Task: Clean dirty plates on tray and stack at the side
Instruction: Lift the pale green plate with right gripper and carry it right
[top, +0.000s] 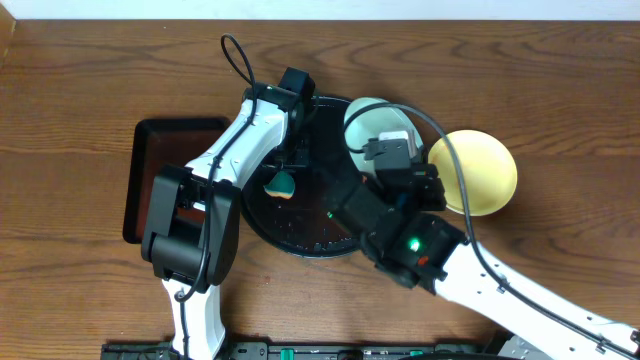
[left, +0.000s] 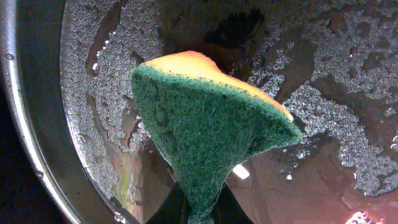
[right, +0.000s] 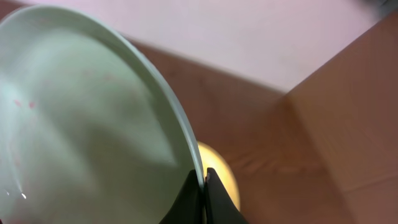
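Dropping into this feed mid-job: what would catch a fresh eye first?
The green-and-yellow sponge, pinched in the left gripper, hangs over the wet, bubbly black tray. The right gripper clamps a pale green plate by its rim, over the tray's far right edge. A yellow plate lies just right of the tray, off it.

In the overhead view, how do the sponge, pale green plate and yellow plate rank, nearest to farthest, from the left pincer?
1. The sponge: held in the left pincer.
2. The pale green plate: to the right, gripped by the right pincer.
3. The yellow plate: farthest right, on the table.
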